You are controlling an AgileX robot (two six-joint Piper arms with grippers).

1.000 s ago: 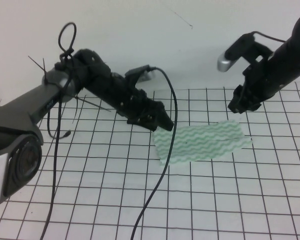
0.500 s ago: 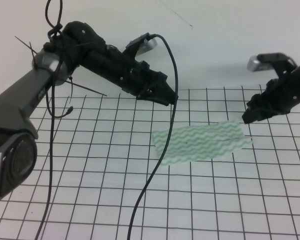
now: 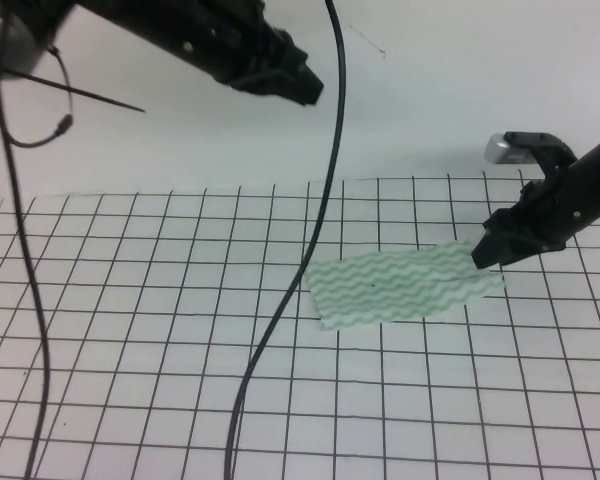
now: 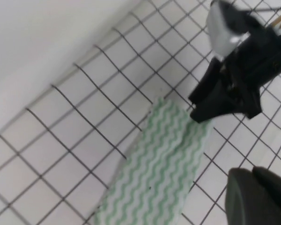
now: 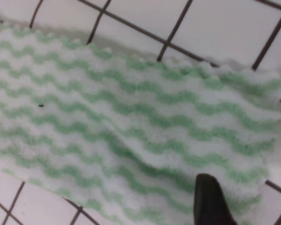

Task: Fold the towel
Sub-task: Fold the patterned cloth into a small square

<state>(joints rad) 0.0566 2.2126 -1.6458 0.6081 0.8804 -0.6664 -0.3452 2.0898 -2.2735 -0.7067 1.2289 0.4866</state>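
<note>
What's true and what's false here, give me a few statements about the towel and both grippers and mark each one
1. The towel lies on the gridded table. True.
2. The left gripper presses on the towel. False: it hangs shut, high above the table, clear of the towel.
3. The right gripper is low at the towel's right end, open. True.
4. The towel is plain blue. False: it is white with green wavy stripes.
</note>
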